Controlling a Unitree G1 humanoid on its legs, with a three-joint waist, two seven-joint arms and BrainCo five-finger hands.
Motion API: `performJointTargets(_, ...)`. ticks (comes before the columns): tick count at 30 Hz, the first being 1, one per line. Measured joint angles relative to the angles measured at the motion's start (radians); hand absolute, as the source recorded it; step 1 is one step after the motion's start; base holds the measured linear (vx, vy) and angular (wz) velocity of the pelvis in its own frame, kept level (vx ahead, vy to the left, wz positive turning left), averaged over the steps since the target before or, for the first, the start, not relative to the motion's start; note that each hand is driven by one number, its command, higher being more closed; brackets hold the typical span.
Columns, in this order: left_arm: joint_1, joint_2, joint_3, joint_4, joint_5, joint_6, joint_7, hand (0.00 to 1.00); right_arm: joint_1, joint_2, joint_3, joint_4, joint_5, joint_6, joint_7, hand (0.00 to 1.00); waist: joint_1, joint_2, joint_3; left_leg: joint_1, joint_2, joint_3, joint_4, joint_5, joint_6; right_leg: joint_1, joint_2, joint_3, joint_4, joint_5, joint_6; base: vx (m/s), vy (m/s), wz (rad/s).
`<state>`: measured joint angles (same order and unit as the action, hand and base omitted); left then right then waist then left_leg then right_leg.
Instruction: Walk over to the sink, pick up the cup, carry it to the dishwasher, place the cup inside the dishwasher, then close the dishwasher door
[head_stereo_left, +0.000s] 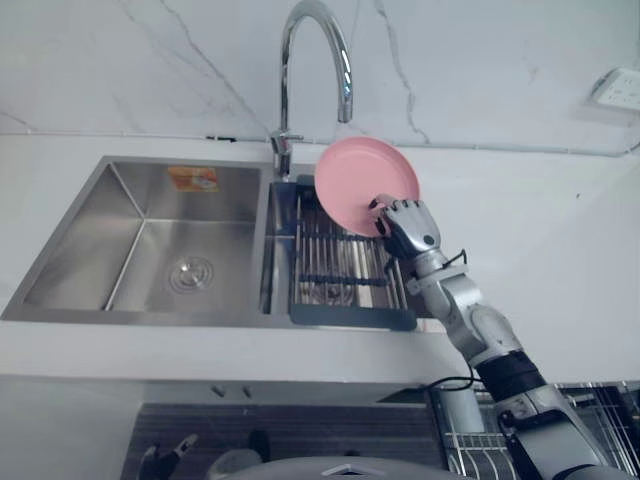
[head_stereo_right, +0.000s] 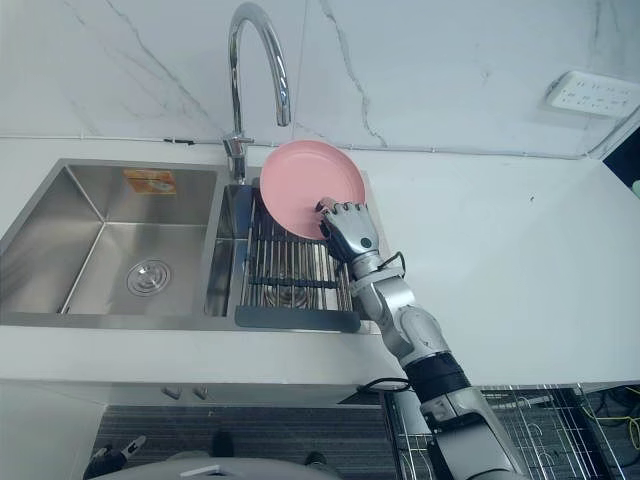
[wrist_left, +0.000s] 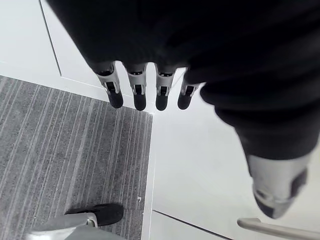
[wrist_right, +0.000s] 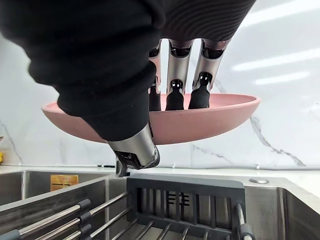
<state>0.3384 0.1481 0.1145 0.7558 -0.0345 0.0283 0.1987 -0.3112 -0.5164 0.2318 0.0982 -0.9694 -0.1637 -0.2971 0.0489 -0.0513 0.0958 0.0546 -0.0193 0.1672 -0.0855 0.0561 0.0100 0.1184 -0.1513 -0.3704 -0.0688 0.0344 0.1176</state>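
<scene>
No cup shows; my right hand holds a pink shallow plate tilted up above the sink's drain rack. In the right wrist view the fingers curl over the plate's rim and the thumb presses from beneath, so the hand is shut on it. The plate hangs just under the faucet spout, clear of the rack bars. My left hand hangs low beside me over the floor, its fingers straight and holding nothing.
A steel double sink sits in the white counter, its left basin bare with a drain. The tall faucet rises behind the plate. A wire dishwasher rack shows at the lower right. A wall socket sits far right.
</scene>
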Motion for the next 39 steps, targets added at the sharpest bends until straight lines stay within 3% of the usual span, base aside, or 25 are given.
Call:
performJointTargets(4,0.02,-0.003,0.0,0.0,0.051,-0.021,-0.013,0.0,0.094,-0.008,-0.076,-0.083,0.024,-0.004,0.016,1.0,-0.012,0.005,-0.001,0.034,-0.002,0.007,0.008,-0.007,-0.001,0.009,0.002,0.036,0.006,0.001,-0.001,0.0,0.002,-0.21)
performJointTargets(6,0.043,-0.008,0.0,0.0,0.06,-0.04,-0.013,0.0,0.095,-0.009,-0.077,-0.084,0.035,-0.004,0.015,1.0,-0.003,0.007,-0.001,0.034,0.003,0.003,0.118,-0.085,0.0,0.009,0.007,0.128,0.026,0.001,-0.001,0.03,0.006,-1.13)
performJointTargets(8,0.046,-0.036,-0.001,0.006,0.06,-0.049,-0.01,0.0,0.085,-0.023,-0.08,-0.1,0.04,-0.01,0.003,1.0,0.012,0.045,-0.001,-0.032,0.032,-0.12,0.351,-0.243,-0.016,-0.042,0.029,0.263,0.069,0.002,-0.003,0.0,0.0,-1.71)
performJointTargets(12,-0.012,-0.029,0.003,0.019,0.058,-0.051,-0.011,0.0,0.099,-0.044,-0.129,-0.122,0.039,-0.005,-0.019,1.0,-0.022,0.077,0.013,-0.119,0.036,-0.108,0.533,-0.349,0.011,-0.153,0.052,0.407,0.135,0.02,0.012,-0.15,0.159,-1.21)
performJointTargets(13,-0.028,-0.02,0.006,0.025,0.058,-0.048,-0.011,0.0,0.101,-0.043,-0.138,-0.122,0.039,-0.002,-0.019,1.0,-0.027,0.077,0.018,-0.131,0.039,-0.081,0.563,-0.366,0.017,-0.167,0.053,0.419,0.131,0.019,-0.001,-0.21,0.187,-1.03)
performJointTargets(14,-0.028,-0.017,0.036,0.052,0.058,-0.05,-0.012,0.0,0.105,-0.043,-0.138,-0.124,0.038,-0.005,-0.019,1.0,-0.025,0.077,0.02,-0.129,0.048,-0.03,0.572,-0.379,0.02,-0.183,0.047,0.386,0.127,0.001,-0.081,-0.24,0.265,-1.34)
performJointTargets(15,-0.026,-0.017,0.049,0.062,0.058,-0.052,-0.013,0.0,0.11,-0.041,-0.137,-0.131,0.037,-0.012,-0.02,1.0,-0.023,0.086,0.023,-0.118,0.069,0.013,0.551,-0.364,0.049,-0.187,0.041,0.324,0.121,-0.071,-0.187,-0.23,0.249,-1.33)
performJointTargets(16,-0.024,-0.017,0.059,0.063,0.058,-0.055,-0.012,0.0,0.109,-0.038,-0.137,-0.137,0.037,-0.018,-0.021,1.0,-0.021,0.098,0.027,-0.109,0.086,0.053,0.531,-0.354,0.067,-0.192,0.031,0.274,0.154,-0.079,-0.163,-0.24,0.223,-0.96)
performJointTargets(17,-0.022,-0.018,0.069,0.065,0.058,-0.059,-0.01,0.0,0.108,-0.036,-0.136,-0.143,0.037,-0.022,-0.021,1.0,-0.018,0.094,0.036,-0.099,0.089,0.072,0.52,-0.35,0.077,-0.201,0.022,0.24,0.183,-0.08,-0.158,-0.27,0.203,-1.34)
performJointTargets(18,-0.015,-0.022,0.126,0.095,0.056,-0.076,-0.005,0.0,0.107,-0.029,-0.124,-0.163,0.036,-0.061,-0.023,1.0,-0.007,0.087,0.05,-0.068,0.106,0.163,0.457,-0.318,0.086,-0.23,-0.017,0.083,0.378,-0.1,-0.17,-0.25,0.205,-1.27)
performJointTargets(21,-0.009,-0.025,0.129,0.131,0.052,-0.084,0.011,0.0,0.103,-0.027,-0.122,-0.163,0.029,-0.101,-0.031,1.0,0.003,0.073,0.041,-0.033,0.123,0.271,0.358,-0.274,0.083,-0.154,-0.038,-0.017,0.542,-0.182,-0.172,-0.14,0.157,-1.25)
performJointTargets(23,-0.01,-0.034,0.129,0.144,0.035,-0.084,0.016,0.0,0.089,-0.018,-0.122,-0.159,0.029,-0.116,-0.032,1.0,0.009,0.066,0.033,-0.026,0.125,0.336,0.3,-0.242,0.061,-0.116,-0.071,-0.03,0.588,-0.206,-0.164,-0.1,0.112,-1.16)
performJointTargets(27,-0.016,-0.038,0.129,0.165,0.015,-0.078,0.016,0.0,0.059,-0.006,-0.122,-0.117,0.028,-0.117,-0.03,1.0,0.012,0.045,0.021,-0.042,0.124,0.437,0.234,-0.19,0.053,-0.052,-0.169,-0.061,0.563,-0.196,-0.16,-0.09,0.001,-0.91)
performJointTargets(28,-0.027,-0.041,0.129,0.165,0.015,-0.079,0.017,0.0,0.059,-0.006,-0.123,-0.102,0.029,-0.116,-0.026,1.0,0.013,0.041,0.018,-0.048,0.124,0.46,0.225,-0.174,0.054,-0.036,-0.194,-0.085,0.525,-0.178,-0.151,-0.08,-0.09,-0.51)
performJointTargets(30,-0.047,-0.04,0.131,0.163,0.016,-0.079,0.019,0.0,0.06,-0.006,-0.123,-0.076,0.03,-0.117,-0.012,1.0,0.014,0.028,0.011,-0.07,0.128,0.481,0.223,-0.15,0.056,-0.033,-0.197,-0.097,0.449,-0.132,-0.139,-0.08,-0.146,-0.39)
performJointTargets(32,-0.065,-0.03,0.133,0.16,0.018,-0.082,0.018,0.0,0.066,-0.007,-0.129,-0.062,0.039,-0.119,-0.008,1.0,0.015,-0.007,0.013,-0.091,0.129,0.49,0.25,-0.128,0.039,-0.031,-0.175,-0.122,0.324,0.021,-0.13,-0.09,-0.318,-0.25)
performJointTargets(36,-0.074,-0.065,0.145,0.159,0.021,-0.084,0.015,0.0,0.106,-0.007,-0.209,-0.044,0.066,-0.12,-0.011,1.0,0.031,-0.006,0.005,-0.111,0.138,0.371,0.212,-0.067,-0.005,0.019,-0.105,-0.136,0.158,0.011,-0.048,-0.05,-0.287,-0.3)
performJointTargets(39,-0.071,-0.069,0.145,0.161,0.039,-0.084,0.015,0.0,0.12,-0.012,-0.249,0.043,0.102,-0.103,-0.01,1.0,0.028,-0.017,0.012,-0.074,0.118,0.346,0.046,0.057,-0.022,0.013,-0.083,-0.161,0.143,-0.021,0.017,-0.1,-0.135,0.09)
